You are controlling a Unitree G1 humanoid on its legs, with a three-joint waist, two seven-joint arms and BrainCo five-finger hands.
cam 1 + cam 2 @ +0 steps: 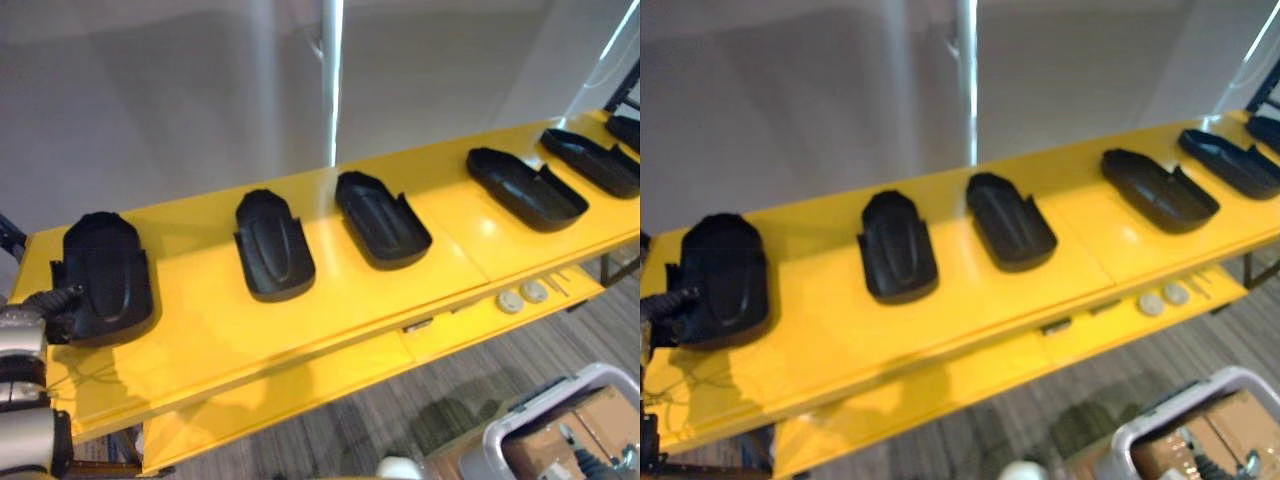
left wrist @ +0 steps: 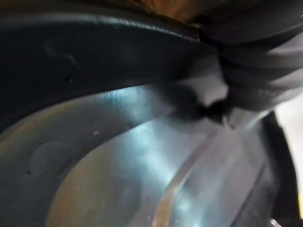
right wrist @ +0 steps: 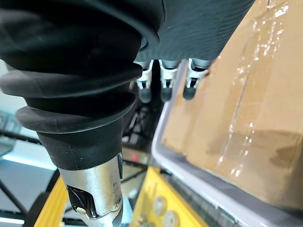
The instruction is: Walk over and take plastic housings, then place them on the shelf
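Yellow shelf [image 1: 200, 320] runs across the head views in front of a pale wall. It carries a row of black plastic housings, 5 in plain sight and well apart from one another. We see the left hand [image 1: 62, 308] at the shelf's left end, its dark cover against the near side of the leftmost housing [image 1: 105, 275], which sits open side up on the yellow surface. The left wrist view looks straight into that housing's dark hollow. We cannot tell whether the fingers are curled on it or free. The right hand [image 3: 163, 80] hangs slack with fingers straight and holds nothing. It is above a grey bin [image 1: 540, 420] with a cardboard box [image 3: 246, 118] in it.

We judge the step in hand to be setting this housing down. To do it well, we should seat it flat, line it up with its neighbour [image 1: 272, 245], and keep it off the shelf's left edge. Then we should loosen the fingers fully and draw the hand away without dragging the part.
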